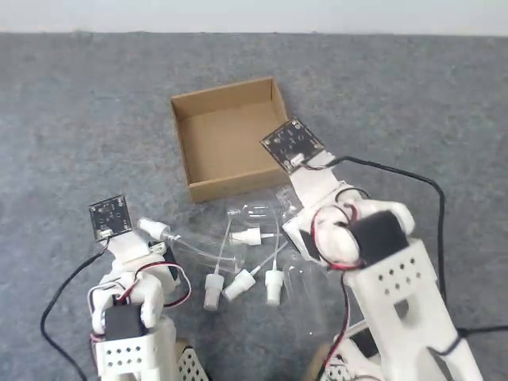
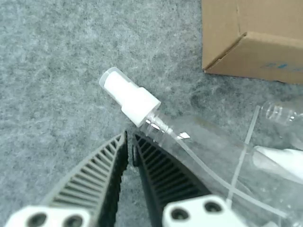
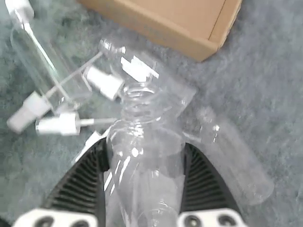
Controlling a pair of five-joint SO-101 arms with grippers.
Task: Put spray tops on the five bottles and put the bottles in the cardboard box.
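Note:
My right gripper (image 3: 144,146) is shut on a clear bottle (image 3: 142,156) with a bare threaded neck, held just in front of the cardboard box (image 3: 175,21). Around it lie loose white spray tops (image 3: 102,82) and more clear bottles (image 3: 232,158). My left gripper (image 2: 130,138) is shut with nothing in it, its tips just short of a lying bottle (image 2: 213,151) that carries a spray top (image 2: 130,100). From above, the box (image 1: 226,139) stands open at the middle back, with bottles and spray tops (image 1: 246,236) scattered in front of it between the two arms.
Grey carpet covers the whole work surface (image 1: 95,111). Three loose spray tops (image 1: 240,284) with long dip tubes lie near the front. A box corner (image 2: 251,42) is close to the left gripper. Black cables (image 1: 413,178) trail beside the right arm.

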